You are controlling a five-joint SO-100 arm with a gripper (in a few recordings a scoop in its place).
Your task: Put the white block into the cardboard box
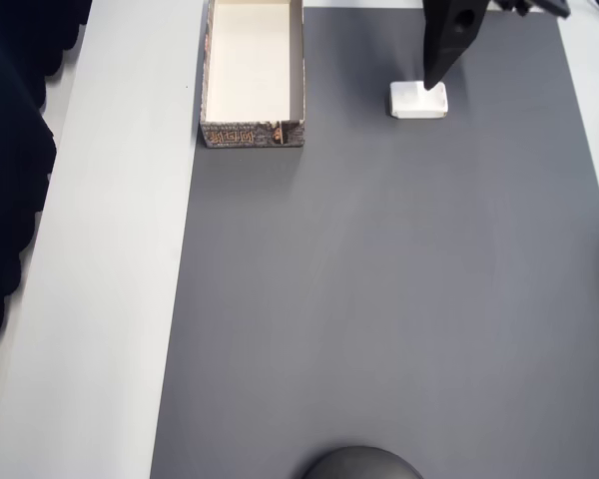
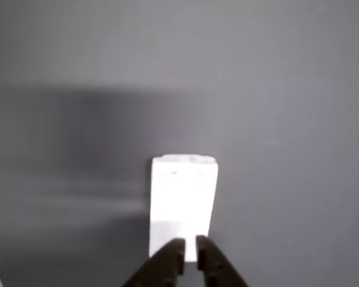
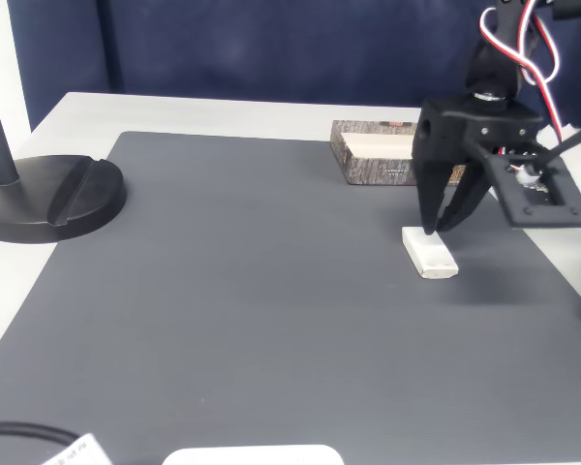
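- Black gripper (image 2: 190,246) tips sit at the bottom centre of the wrist view, nearly together with a thin gap, holding nothing, right over the near end of the white block (image 2: 183,203).
- Flat on the grey mat (image 1: 379,299), the block lies upper right in the overhead view.
- Empty, the cardboard box (image 1: 253,75) stands well apart at upper left.
- A black lamp base (image 3: 48,199) rests at the fixed view's left edge.

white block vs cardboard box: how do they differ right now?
The white block is far smaller than the cardboard box. The block is a plain white solid; the box is an open tray with brownish patterned outer walls. The gripper is right at the block; the box sits apart. Both rest on the grey mat.
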